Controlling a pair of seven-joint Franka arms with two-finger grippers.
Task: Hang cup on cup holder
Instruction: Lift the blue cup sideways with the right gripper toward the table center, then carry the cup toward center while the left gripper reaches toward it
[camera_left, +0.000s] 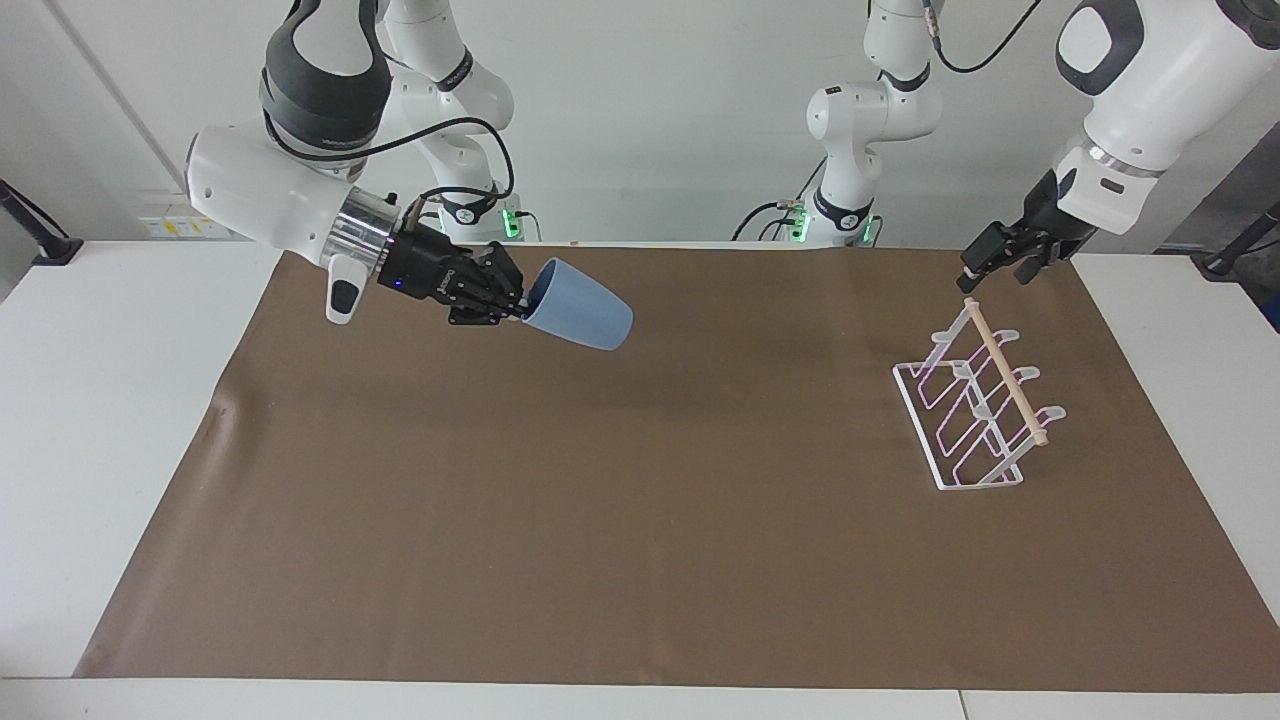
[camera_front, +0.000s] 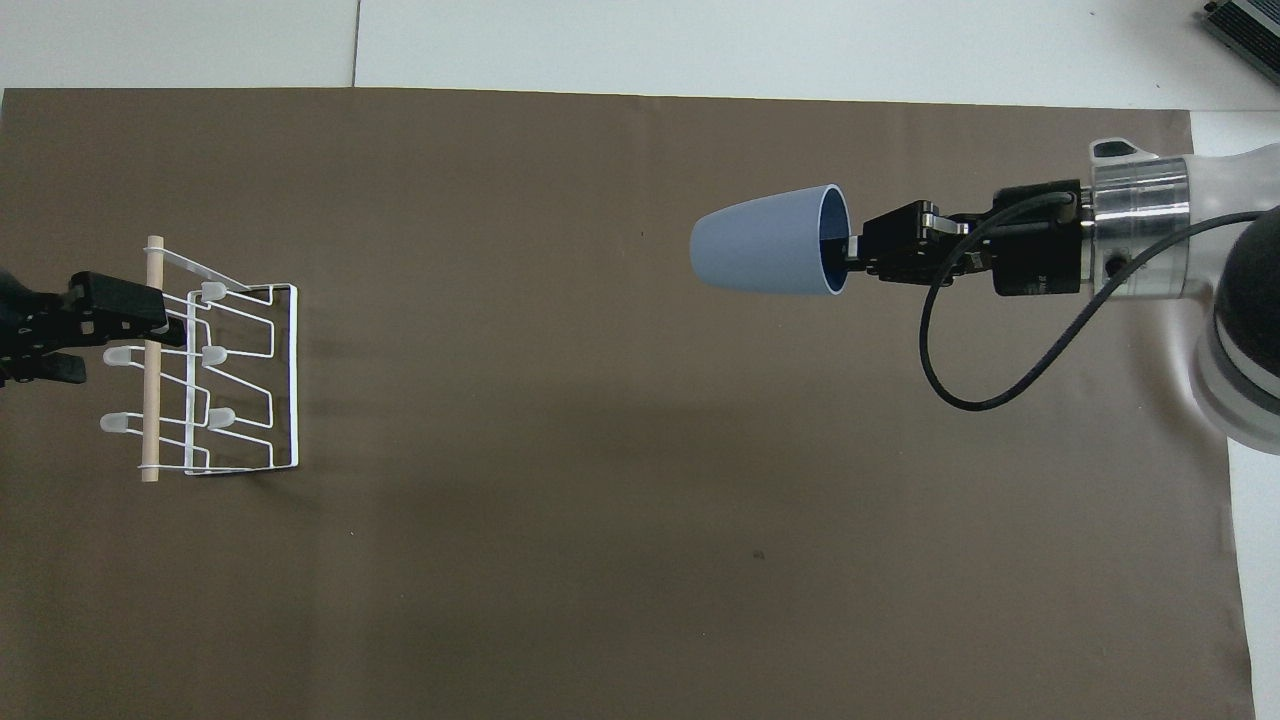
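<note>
A small light-blue, handleless plastic cup (camera_left: 578, 317), tapering toward its base, is held in the air on its side by the right claw (camera_left: 517, 301), which is clamped on the rim with one finger (camera_front: 838, 261) reaching inside the mouth; the part of that finger within the cup is hidden in the facing view by the cup's wall. The cup is carried over the brown paper sheet (camera_left: 640, 520) that covers the white bench (camera_left: 110, 400), above the half toward the right arm's end, its base pointing toward the left arm's end. The cup holder (camera_left: 975, 410), a small white wire rack with slanted looped prongs and a light wooden dowel (camera_left: 1004, 372) along its top, stands on the sheet near the left arm's end, well apart from the cup. The left claw (camera_left: 992, 264) hangs just above the end of the dowel nearer the robots; whether it touches the dowel cannot be told, but its fingers are apart. In the overhead view that claw (camera_front: 150, 318) is cut off by the picture's edge and overlaps the dowel, so part of the rack is covered there.
</note>
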